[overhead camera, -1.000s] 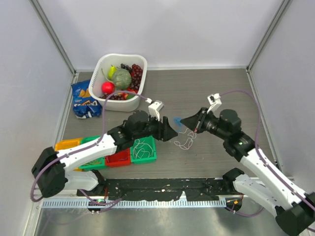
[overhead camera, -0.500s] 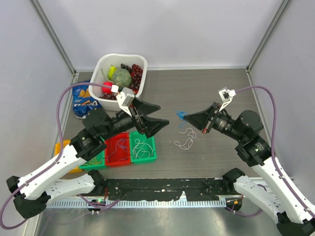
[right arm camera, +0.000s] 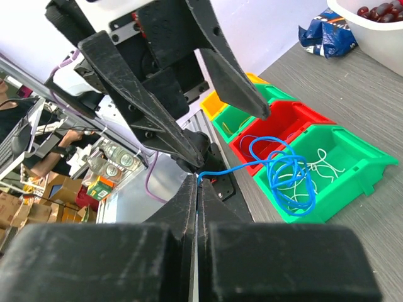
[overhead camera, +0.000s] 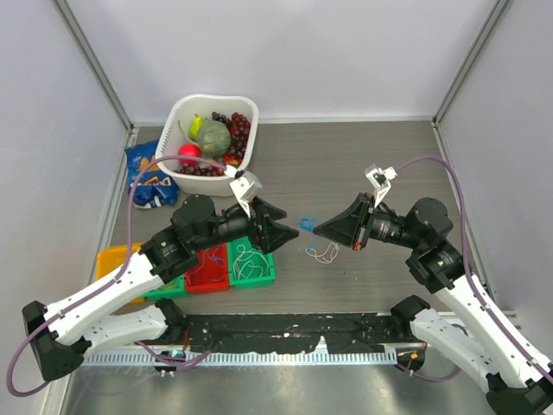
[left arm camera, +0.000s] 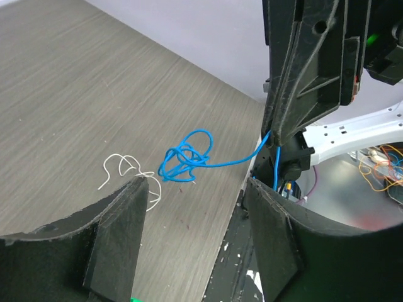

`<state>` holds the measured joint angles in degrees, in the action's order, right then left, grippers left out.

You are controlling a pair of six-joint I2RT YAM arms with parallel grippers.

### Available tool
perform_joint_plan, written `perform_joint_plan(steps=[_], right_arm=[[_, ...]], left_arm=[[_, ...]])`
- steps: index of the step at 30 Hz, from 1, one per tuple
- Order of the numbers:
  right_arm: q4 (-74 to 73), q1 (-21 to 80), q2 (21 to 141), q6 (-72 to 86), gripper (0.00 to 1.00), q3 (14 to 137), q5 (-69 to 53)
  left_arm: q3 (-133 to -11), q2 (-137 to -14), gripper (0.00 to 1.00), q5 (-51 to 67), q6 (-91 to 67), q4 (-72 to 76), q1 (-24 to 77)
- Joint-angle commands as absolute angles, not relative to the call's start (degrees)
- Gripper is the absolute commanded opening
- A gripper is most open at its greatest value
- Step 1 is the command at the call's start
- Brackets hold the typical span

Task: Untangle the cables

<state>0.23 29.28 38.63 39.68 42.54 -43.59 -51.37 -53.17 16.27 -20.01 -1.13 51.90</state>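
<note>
The grey tabletop carries a white basket of fruit at the far left and a row of coloured bins nearer the arms. The left claw gapes with nothing between its fingers. It faces the right claw, pinched fully closed on 1 end of the blue cable, whose knotted loops trail between the 2 claws. A loose white cable lies on the tabletop just beside them, and more white cables lie in the green bin.
</note>
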Motion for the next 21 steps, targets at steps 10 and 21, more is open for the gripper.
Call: perform_joint_plan(steps=[10, 21], right_arm=[[5.7, 29.4, 38.8, 41.0, 0.01, 42.6, -47.7], [4.7, 29.4, 37.7, 39.7, 0.01, 42.3, -46.9]], left_arm=[[-50.9, -58.0, 0.53, 17.0, -30.0, 3.7, 52.1], [-50.1, -57.4, 0.02, 16.4, -30.1, 4.9, 52.1]])
